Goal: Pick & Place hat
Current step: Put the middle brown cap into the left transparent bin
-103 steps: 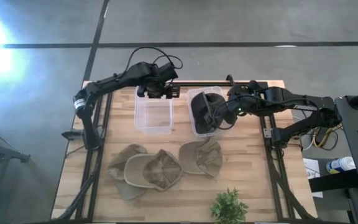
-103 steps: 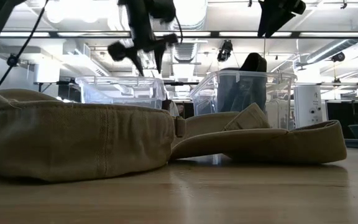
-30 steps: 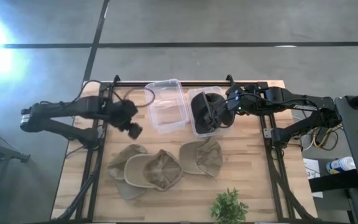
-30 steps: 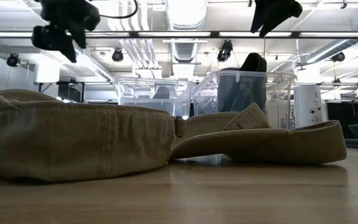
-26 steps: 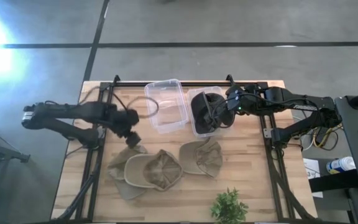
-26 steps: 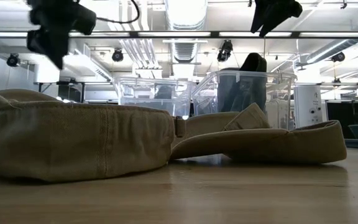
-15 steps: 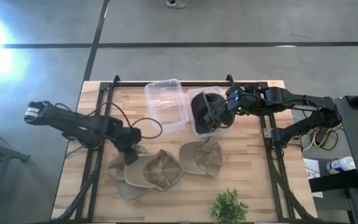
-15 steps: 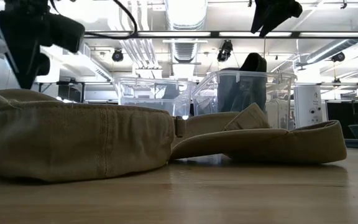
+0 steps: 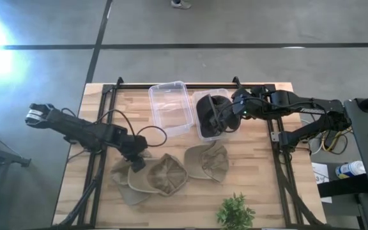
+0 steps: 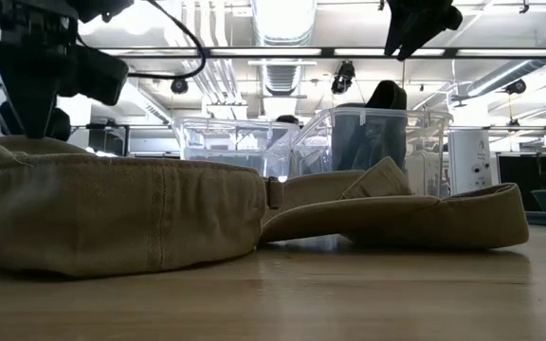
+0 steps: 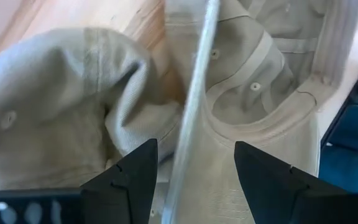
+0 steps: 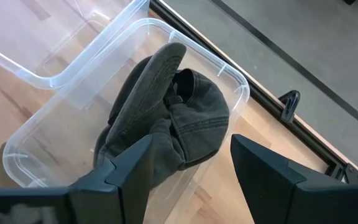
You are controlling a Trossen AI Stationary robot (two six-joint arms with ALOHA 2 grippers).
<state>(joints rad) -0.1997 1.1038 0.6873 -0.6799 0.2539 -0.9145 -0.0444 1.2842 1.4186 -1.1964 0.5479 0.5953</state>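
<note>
Three tan hats lie overlapping on the table's near half: a left one, a middle one and a right one. My left gripper is open, pointing down over the seam where the left hat's crown meets the middle hat's brim edge. In the low view it hangs just over the tan crown. A dark hat sits crumpled in the right clear bin. My right gripper hovers open above it. My left gripper comes from above with one finger on each side of the brim edge between the two tan hats. I cannot tell whether its fingertips touch the cloth. The hats lie flat on the table.
An empty clear bin stands beside the right bin at the table's far side. A small green plant stands at the near edge. A black frame rail runs along the far edge. Bare wood shows at the table's right near part.
My left gripper has swung from beside the empty bin toward the table's near edge and come down over the left tan hats, staying open. The hats have kept their places, but the empty bin has shifted toward the right bin and turned askew.
</note>
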